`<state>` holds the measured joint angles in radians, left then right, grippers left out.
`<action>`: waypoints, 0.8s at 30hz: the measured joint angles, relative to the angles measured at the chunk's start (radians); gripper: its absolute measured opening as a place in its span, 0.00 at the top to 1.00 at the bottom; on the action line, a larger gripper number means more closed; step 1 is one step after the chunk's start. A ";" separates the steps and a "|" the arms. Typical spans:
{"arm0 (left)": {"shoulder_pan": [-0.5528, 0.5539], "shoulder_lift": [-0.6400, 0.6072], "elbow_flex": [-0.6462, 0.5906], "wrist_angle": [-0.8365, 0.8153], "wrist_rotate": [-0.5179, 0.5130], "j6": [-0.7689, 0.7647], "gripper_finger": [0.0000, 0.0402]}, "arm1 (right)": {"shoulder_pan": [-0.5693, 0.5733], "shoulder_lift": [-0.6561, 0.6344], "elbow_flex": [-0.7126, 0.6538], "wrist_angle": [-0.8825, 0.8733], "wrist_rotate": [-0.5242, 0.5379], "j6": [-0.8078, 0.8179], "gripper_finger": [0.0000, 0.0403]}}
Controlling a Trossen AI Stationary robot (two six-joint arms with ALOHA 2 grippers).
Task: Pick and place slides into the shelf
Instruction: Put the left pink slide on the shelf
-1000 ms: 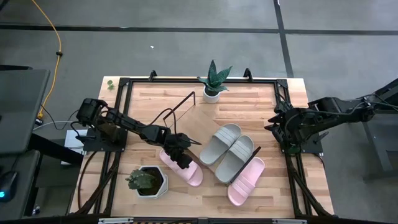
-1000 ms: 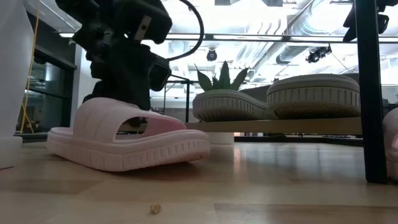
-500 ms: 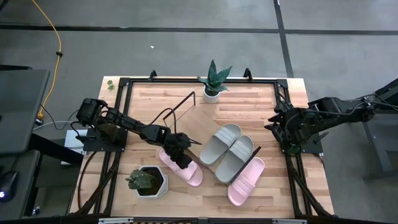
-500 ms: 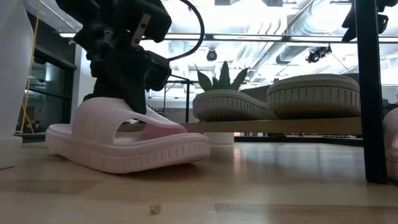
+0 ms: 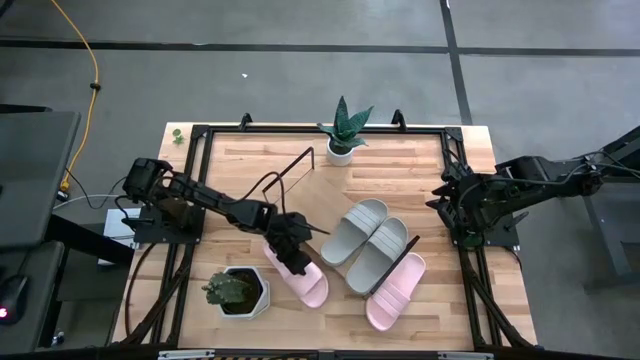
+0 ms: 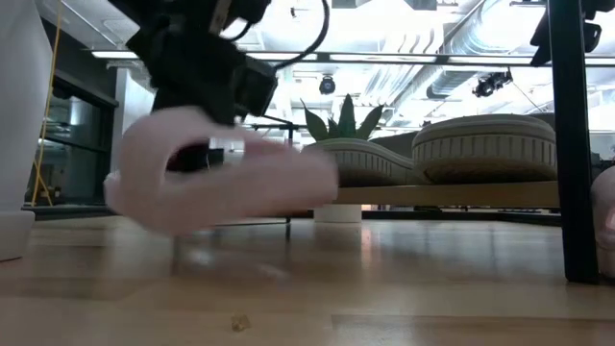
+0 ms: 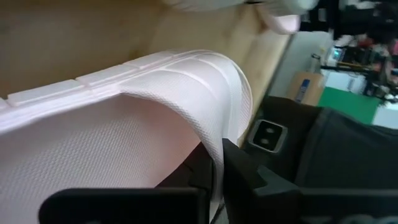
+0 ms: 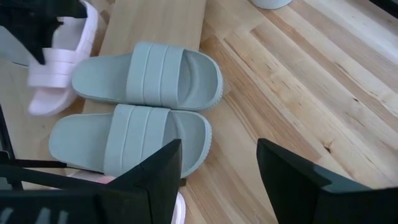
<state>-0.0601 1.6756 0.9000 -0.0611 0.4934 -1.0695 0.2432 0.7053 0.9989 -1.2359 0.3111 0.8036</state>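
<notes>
Gripping a pink slide (image 5: 300,272) by its strap, the left gripper (image 5: 287,243) has it lifted just off the table (image 5: 420,165), beside the shelf (image 5: 320,200) holding two grey slides (image 5: 368,243). Right gripper (image 5: 447,208) sits half open at the table's right edge.

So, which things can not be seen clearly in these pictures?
- Low view: the lifted pink slide is blurred by motion.
- Left wrist view: only part of that slide is in the picture.
- High view: the second pink slide lies partly under the shelf's wire frame.
</notes>
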 joint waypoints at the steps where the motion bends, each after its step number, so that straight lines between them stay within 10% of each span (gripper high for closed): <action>1: 0.000 0.000 0.011 -0.003 0.006 0.002 0.96 | 0.000 0.000 0.000 -0.002 0.000 0.000 0.51; 24: 0.001 0.000 0.557 -0.752 -0.126 0.375 0.98 | 0.000 0.000 0.000 0.038 0.031 0.001 0.51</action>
<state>-0.0589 1.6756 1.4566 -0.8130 0.3674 -0.6941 0.2428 0.7052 0.9993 -1.1981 0.3422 0.8044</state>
